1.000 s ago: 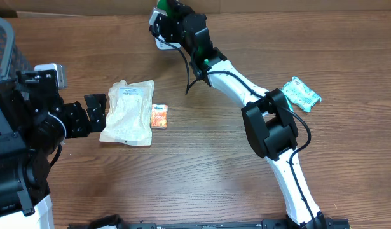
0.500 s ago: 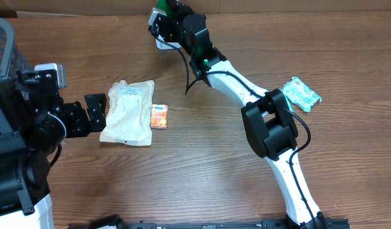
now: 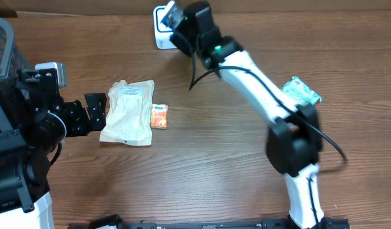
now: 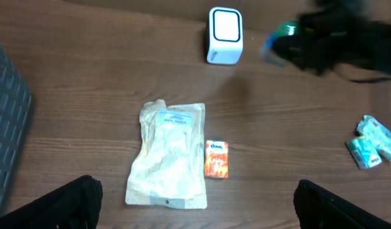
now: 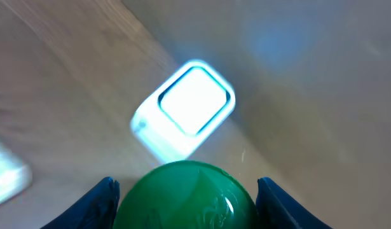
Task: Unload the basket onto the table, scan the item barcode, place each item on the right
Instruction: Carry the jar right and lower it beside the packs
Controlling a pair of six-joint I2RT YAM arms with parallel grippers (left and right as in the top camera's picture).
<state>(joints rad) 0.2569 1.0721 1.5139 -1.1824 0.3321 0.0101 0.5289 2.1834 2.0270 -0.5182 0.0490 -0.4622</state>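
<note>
Scanner [image 4: 225,35] by far edge of table [image 3: 201,165]; right jaws clamped on green item [image 5: 185,194] near it; left jaws wide apart.

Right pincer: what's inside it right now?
The right pincer holds a round green item, facing the white scanner. The item's far side, and any barcode, is hidden.

Table [image 3: 201,172] wood-grain, matt. Scanner [image 4: 225,35] smooth white plastic. Green item [image 5: 185,197] glossy, smooth. Pouch [image 3: 128,112] crinkled, matt.

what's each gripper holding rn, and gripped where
The right gripper holds a green rounded item, with one finger on each of its opposite sides. The left gripper is open and holds nothing.
</note>
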